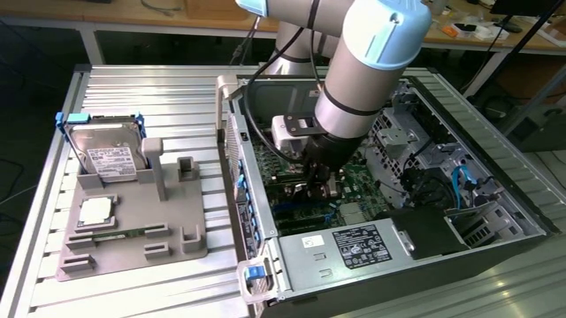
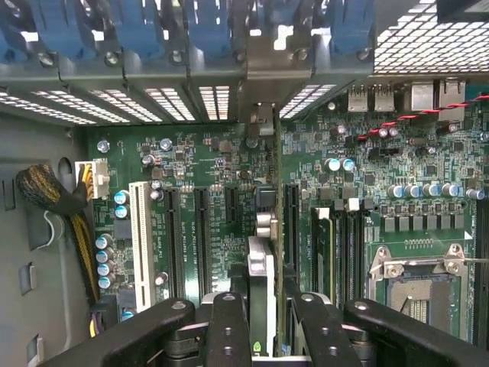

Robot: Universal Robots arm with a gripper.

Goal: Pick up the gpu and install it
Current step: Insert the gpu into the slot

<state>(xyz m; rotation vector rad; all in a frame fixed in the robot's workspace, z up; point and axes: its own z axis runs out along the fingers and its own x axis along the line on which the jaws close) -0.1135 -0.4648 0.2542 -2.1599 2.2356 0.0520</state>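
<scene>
The hand was down inside the open computer case, clamped on the gpu. The card stood edge-on over the green motherboard and its slots.

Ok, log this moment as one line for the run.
stage: install | gripper: shut on graphics card | card: edge-on at motherboard slots | location: inside computer case

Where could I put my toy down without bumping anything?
The ribbed table is bare behind the hard drive, up to the computer case, and along the strip in front of the gray holder. Inside the case is crowded: the arm, cables and motherboard.
</scene>
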